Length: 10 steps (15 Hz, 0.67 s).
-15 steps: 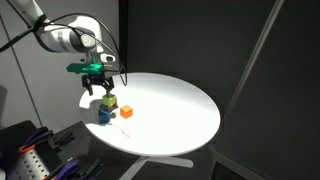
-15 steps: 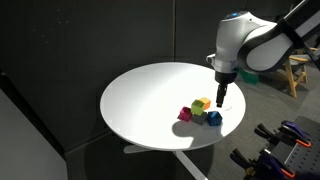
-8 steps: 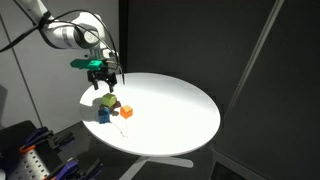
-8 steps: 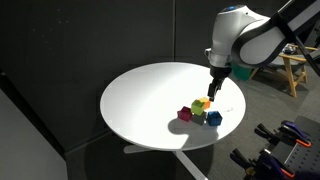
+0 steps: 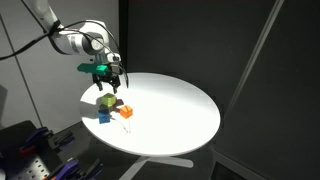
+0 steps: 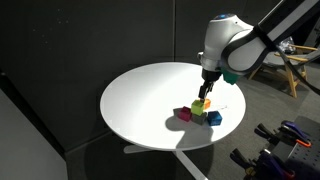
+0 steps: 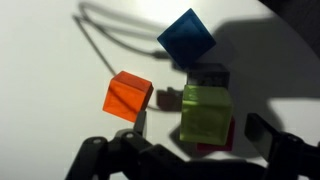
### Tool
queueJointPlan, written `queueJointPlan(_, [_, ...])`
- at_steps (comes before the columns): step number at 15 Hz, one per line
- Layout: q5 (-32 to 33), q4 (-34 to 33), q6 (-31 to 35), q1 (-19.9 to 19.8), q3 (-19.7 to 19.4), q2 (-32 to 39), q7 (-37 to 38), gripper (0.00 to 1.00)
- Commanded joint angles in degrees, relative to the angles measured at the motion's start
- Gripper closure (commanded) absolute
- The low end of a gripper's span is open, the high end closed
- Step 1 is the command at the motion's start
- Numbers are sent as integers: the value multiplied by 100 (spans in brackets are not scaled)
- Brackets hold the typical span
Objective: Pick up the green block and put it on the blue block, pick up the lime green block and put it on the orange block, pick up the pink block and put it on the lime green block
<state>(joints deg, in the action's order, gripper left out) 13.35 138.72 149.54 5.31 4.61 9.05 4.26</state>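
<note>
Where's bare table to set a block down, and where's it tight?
Bare: the table from the orange block across to the opposite rim, most of the top. Tight: the cluster near the rim, where the orange block, lime green block and blue block sit close below the gripper, jaws open.

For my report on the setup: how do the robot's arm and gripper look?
The arm is white with rounded joints, and a thin dark cable runs along it. The gripper is black, under a green part at the wrist.
</note>
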Motion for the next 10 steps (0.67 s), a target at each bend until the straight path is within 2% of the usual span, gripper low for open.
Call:
queueJointPlan(1, [131, -362, 39, 111, -74, 432, 54, 0])
queueJointPlan(10, [239, -701, 12, 337, -170, 924, 36, 0])
